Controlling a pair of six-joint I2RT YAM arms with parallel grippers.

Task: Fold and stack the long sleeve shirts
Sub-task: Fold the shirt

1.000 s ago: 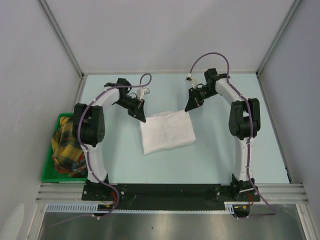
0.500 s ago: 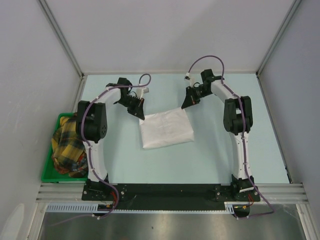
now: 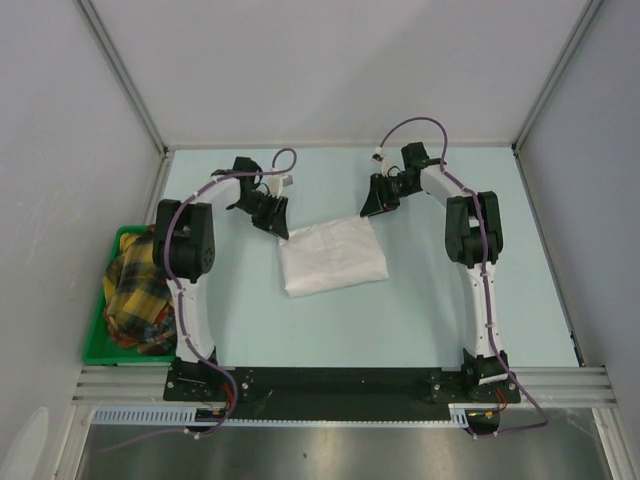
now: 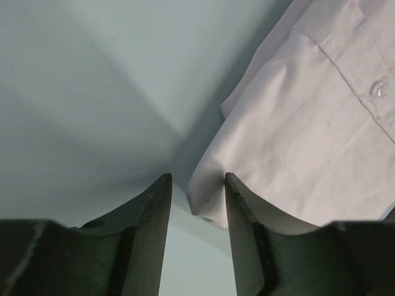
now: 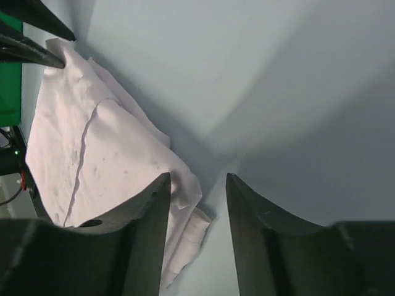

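Bending inward, left pincer (image 3: 276, 219) and right pincer (image 3: 371, 206) flank the folded shirt (image 3: 333, 258).

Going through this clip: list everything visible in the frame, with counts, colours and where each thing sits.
long sleeve shirt: one folded bundle, white, at the middle of the table, between the two grippers
bin: one, green, on the table, at its left edge
plaid cloth: one heap, yellow, red and dark, inside the bin
table: one, pale blue-green, walled by grey panels
cables: two, purple, one looping along each arm
arms: two, white and black, bases at the near edge, both reaching to the shirt's far side
left gripper: one, black, jaws apart at the shirt's far left corner
right gripper: one, black, jaws apart at the shirt's far right corner
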